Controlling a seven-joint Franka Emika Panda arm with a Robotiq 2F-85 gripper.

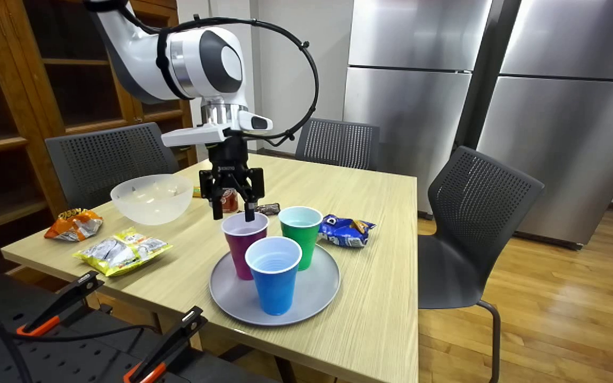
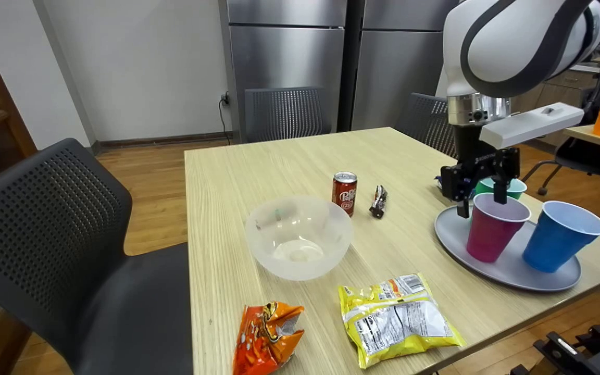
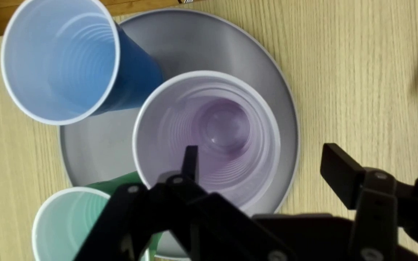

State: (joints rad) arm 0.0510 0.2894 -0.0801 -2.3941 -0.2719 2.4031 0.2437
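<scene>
The gripper (image 1: 233, 214) hangs with its two fingers (image 3: 190, 163) spread well apart, close over the purple cup (image 1: 241, 246), which stands on the grey plate (image 1: 314, 298) at the near edge of the table (image 1: 375, 308). In the wrist view one finger lies over the cup's opening and the other stands outside the rim; whether the first tip dips below the rim or touches the wall cannot be made out. The blue cup (image 1: 274, 284), nearest on the plate, covers part of the purple cup's right side in an exterior view. The green cup (image 2: 516, 187) is mostly hidden in an exterior view by the gripper and the purple cup, and the wrist view cuts it off at the bottom. Farther off, the soda can (image 1: 230, 202) is partly covered by the gripper in an exterior view, with the wrapped bar (image 1: 268, 209) just to its right. The blue bag (image 1: 345, 232) lies right of the green cup, its print creased and hard to read. The bowl (image 2: 300, 265), over to the left, has cloudy walls; the small green and dark marks (image 2: 278, 214) at its far side are too blurred to name. The orange bag (image 2: 269, 341) is cut off at the lower edge in an exterior view, while the yellow bag (image 2: 399, 319) to its right shows whole.
</scene>
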